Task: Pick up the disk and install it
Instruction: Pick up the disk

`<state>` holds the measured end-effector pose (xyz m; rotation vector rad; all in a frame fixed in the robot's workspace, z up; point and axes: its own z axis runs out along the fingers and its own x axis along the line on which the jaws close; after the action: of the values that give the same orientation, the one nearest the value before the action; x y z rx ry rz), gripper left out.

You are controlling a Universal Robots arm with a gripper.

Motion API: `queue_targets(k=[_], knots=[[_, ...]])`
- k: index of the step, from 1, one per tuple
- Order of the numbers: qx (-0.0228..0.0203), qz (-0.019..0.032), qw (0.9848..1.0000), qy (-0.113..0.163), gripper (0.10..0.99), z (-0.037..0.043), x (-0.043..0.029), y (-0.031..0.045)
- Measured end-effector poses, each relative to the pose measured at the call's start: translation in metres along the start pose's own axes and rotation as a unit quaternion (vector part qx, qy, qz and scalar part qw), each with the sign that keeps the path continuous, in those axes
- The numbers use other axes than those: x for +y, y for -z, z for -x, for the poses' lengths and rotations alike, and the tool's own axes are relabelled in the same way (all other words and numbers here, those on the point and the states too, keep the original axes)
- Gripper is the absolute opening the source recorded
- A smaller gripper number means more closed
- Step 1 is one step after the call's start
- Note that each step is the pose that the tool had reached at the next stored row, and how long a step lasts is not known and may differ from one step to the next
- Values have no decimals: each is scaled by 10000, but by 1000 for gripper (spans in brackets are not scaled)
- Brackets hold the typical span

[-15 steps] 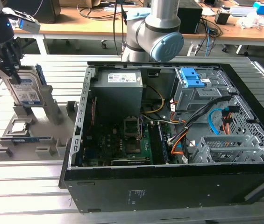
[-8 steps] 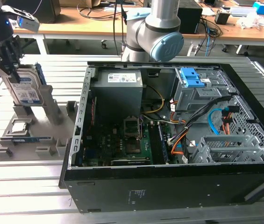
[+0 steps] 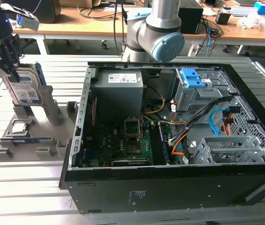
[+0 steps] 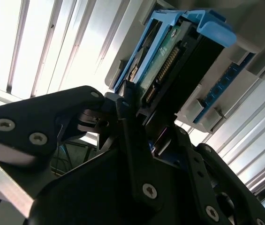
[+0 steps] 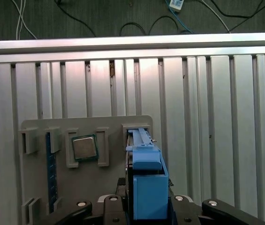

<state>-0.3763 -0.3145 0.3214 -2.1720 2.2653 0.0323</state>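
Silvery disk stands on edge in the grey fixture, long axis near vertical and label facing the exterior camera. The black gripper pinches its upper end between 2 fingers.

Counted in the exterior view: one disk, one gripper and one grey holder. The holder carries one processor chip and one memory stick. At three o'clock from the holder is one open computer case, with one power supply inside.

Slatted alu table: PC case, holder
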Motion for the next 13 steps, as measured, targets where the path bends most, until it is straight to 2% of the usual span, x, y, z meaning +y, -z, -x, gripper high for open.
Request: queue_targets(k=[13], knots=[[-3, 0, 10000, 0, 365, 1, 1, 59]])
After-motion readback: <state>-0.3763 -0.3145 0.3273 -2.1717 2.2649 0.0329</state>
